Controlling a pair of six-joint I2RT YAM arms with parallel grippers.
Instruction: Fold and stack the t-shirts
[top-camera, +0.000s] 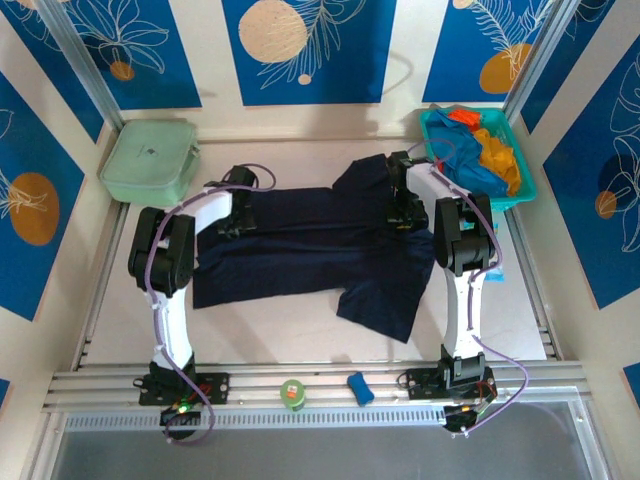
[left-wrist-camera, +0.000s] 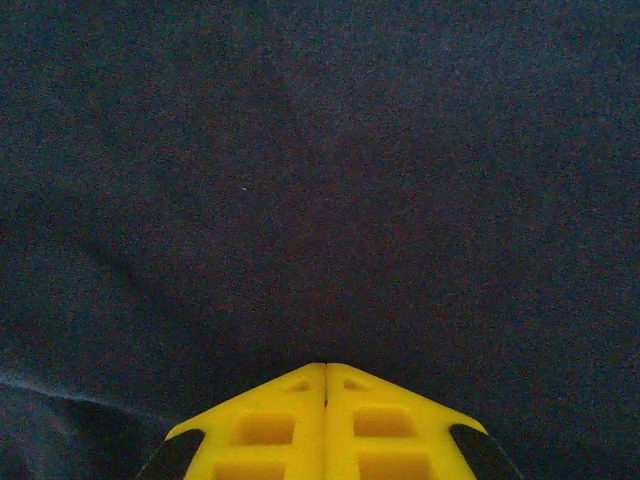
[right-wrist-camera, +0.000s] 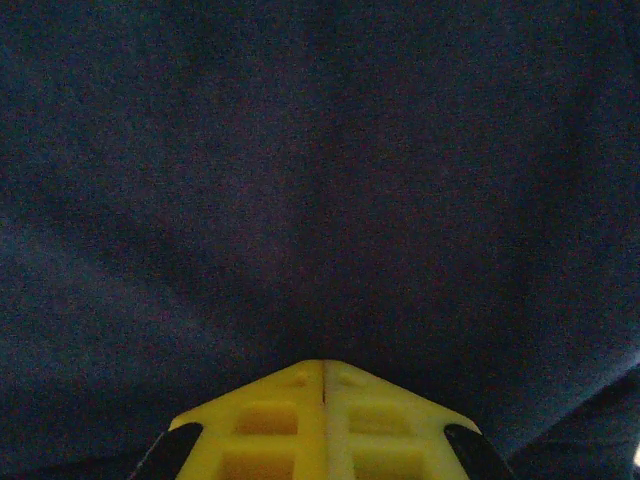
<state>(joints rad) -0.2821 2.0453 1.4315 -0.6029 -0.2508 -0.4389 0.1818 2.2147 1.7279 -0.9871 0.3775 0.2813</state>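
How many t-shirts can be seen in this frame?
4. A dark navy t-shirt lies spread on the table; bright blue, orange and red ones are heaped in the teal basket, where more may be hidden.

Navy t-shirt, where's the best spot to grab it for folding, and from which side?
Probably the near sleeve and the hem corner, coming from above at the near edge: the navy t-shirt lies flat, so only edges offer a pinch.
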